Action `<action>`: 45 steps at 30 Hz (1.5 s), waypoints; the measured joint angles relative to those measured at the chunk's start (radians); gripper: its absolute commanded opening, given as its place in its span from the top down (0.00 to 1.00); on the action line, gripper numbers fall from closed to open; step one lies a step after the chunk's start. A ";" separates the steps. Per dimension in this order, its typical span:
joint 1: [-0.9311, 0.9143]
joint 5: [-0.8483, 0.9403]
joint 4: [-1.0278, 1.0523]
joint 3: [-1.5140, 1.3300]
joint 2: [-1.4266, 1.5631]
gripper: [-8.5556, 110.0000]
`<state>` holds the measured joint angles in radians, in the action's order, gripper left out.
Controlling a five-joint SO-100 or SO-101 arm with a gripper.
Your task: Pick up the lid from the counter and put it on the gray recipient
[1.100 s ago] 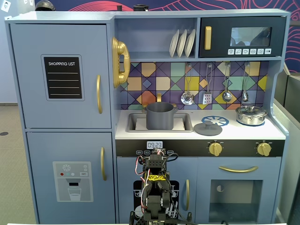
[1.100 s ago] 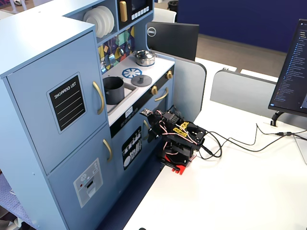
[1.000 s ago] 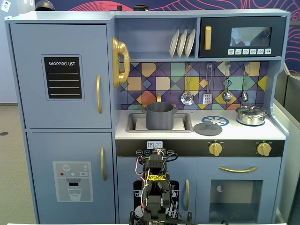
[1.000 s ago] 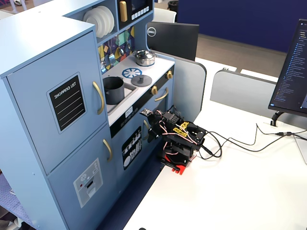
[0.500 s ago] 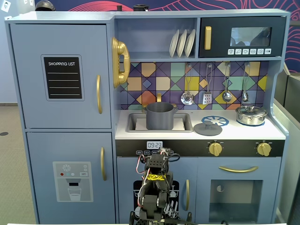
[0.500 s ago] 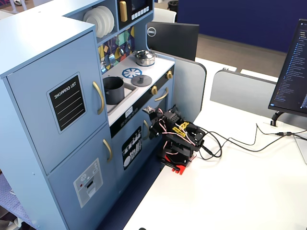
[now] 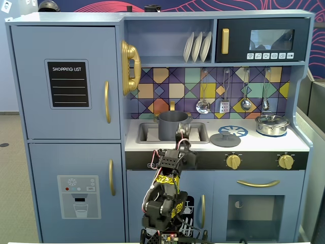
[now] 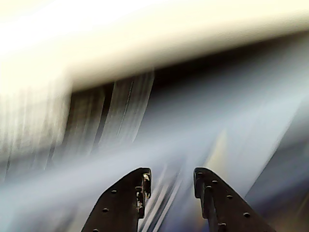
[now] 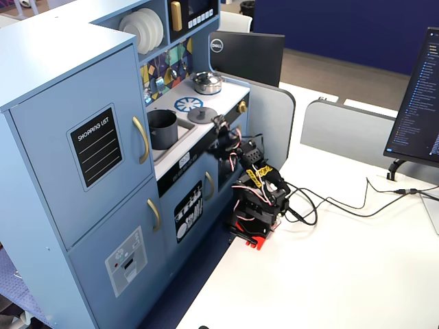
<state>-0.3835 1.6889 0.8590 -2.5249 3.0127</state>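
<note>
Fixed view, lid (image 7: 225, 139) on counter, right of seemingly empty gripper (image 7: 182, 135)

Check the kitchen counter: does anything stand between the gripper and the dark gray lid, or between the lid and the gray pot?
Nothing visible does. The lid lies flat on the counter, right of the sink in a fixed view. The gripper is raised at the counter's front edge. The gray pot stands uncovered in the sink, with bare counter between.

office | toy kitchen (image 9: 103, 137) beside white desk (image 9: 343, 274); monitors (image 9: 418, 96); partitions (image 9: 343, 123)
</note>
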 measured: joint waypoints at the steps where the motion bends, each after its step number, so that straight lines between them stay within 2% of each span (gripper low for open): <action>1: -0.026 0.012 -0.034 0.012 0.000 0.92; 4: -0.106 0.048 -0.147 0.020 -0.011 0.76; 8: -0.179 0.020 -0.357 -0.009 -0.040 0.69; 14: -0.249 -0.018 -0.727 -0.049 -0.198 0.69; 22: -0.256 -0.055 -0.976 -0.049 -0.445 0.71; 32: -0.255 -0.067 -1.123 0.074 -0.736 0.73; 45: -0.249 -0.066 -1.200 0.225 -0.991 0.74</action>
<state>-0.6320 1.6230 -0.3405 -2.2994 2.0218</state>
